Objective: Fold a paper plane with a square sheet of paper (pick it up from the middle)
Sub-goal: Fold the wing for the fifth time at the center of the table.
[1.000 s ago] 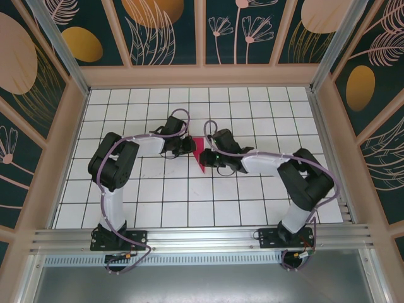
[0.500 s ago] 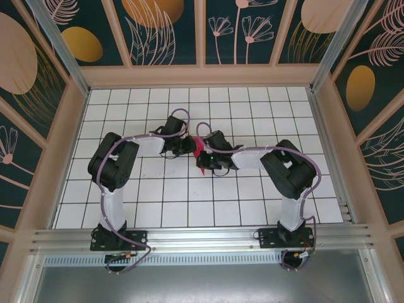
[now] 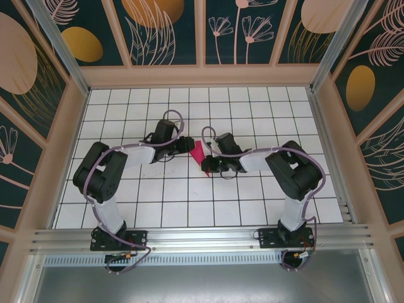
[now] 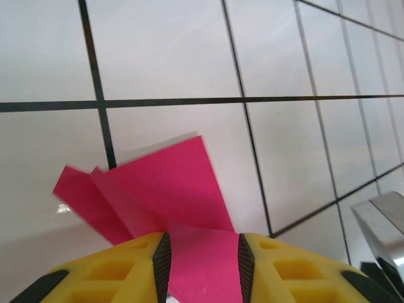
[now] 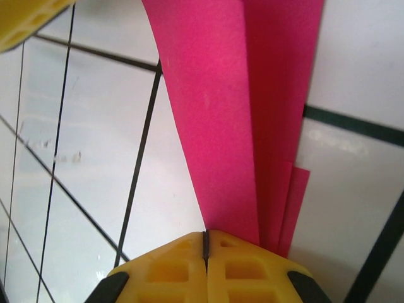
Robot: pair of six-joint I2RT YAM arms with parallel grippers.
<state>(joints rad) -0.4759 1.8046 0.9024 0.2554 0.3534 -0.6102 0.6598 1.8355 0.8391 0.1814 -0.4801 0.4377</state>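
Magenta-pink and creased into layers, the folded paper (image 3: pixel 198 153) sits near the middle of the white gridded surface (image 3: pixel 158 208) in the top external view, a small slanted sliver between the two arms. The left gripper (image 3: pixel 188 145) reaches it from the left at its upper end. The right gripper (image 3: pixel 207 166) meets its lower end from the right. From this height neither pair of jaws can be read.

From the left wrist, the folded paper (image 4: pixel 170 196) spreads away from the camera over the tiled surface (image 4: pixel 158 50), with two overlapping flaps fanned out to the left. Its near part runs down into the gap of the left gripper (image 4: pixel 203 252). The yellow fingers (image 4: pixel 113 271) stand apart with the strip lying loose between their black pads, not pinched.

From the right wrist, the folded paper (image 5: pixel 221 126) is a long strip tapering toward the camera, with extra layers stepped along its right edge over the surface (image 5: pixel 95 158). The right gripper (image 5: pixel 205 243) has its jaws fully together, leaving only a thin seam. The strip's narrow end meets them at that seam and passes under the right-hand finger. I cannot tell whether any paper is actually caught in them.
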